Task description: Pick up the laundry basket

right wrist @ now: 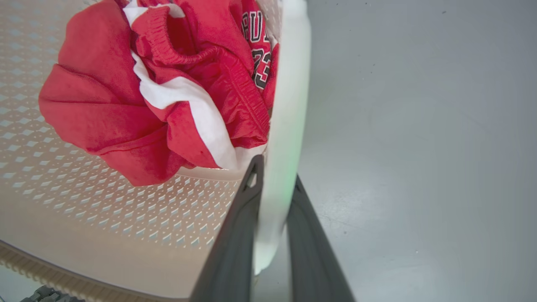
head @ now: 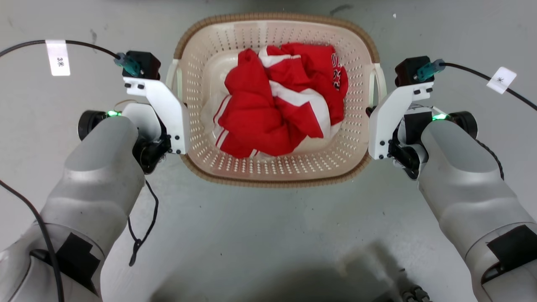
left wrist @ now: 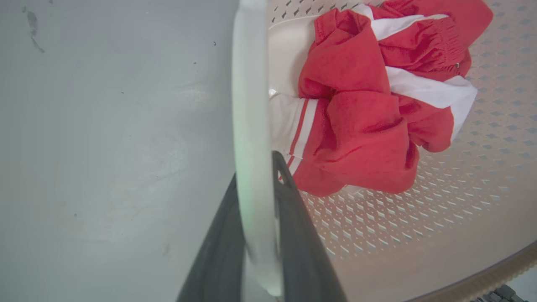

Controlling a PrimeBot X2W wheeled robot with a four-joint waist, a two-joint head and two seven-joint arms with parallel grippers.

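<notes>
Grip: left claw (left wrist: 254, 172) narrow, pinching white plastic left handle (left wrist: 249, 84); right claw (right wrist: 275, 172) likewise on white right handle (right wrist: 291, 84). Cream perforated plastic laundry basket (head: 277, 181), upper centre of head view, holds crumpled red-and-white clothes (head: 272, 105) over grey floor (head: 268, 235). Judged: grasp made; next, raise both arms evenly to keep it level.

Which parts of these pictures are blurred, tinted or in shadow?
Head view: sharp and evenly lit, with a dark shadow on the floor at the bottom. Left wrist view: the white handle of the laundry basket is blurred and tinted green; the red clothes are sharp. Right wrist view: the other handle likewise.
</notes>
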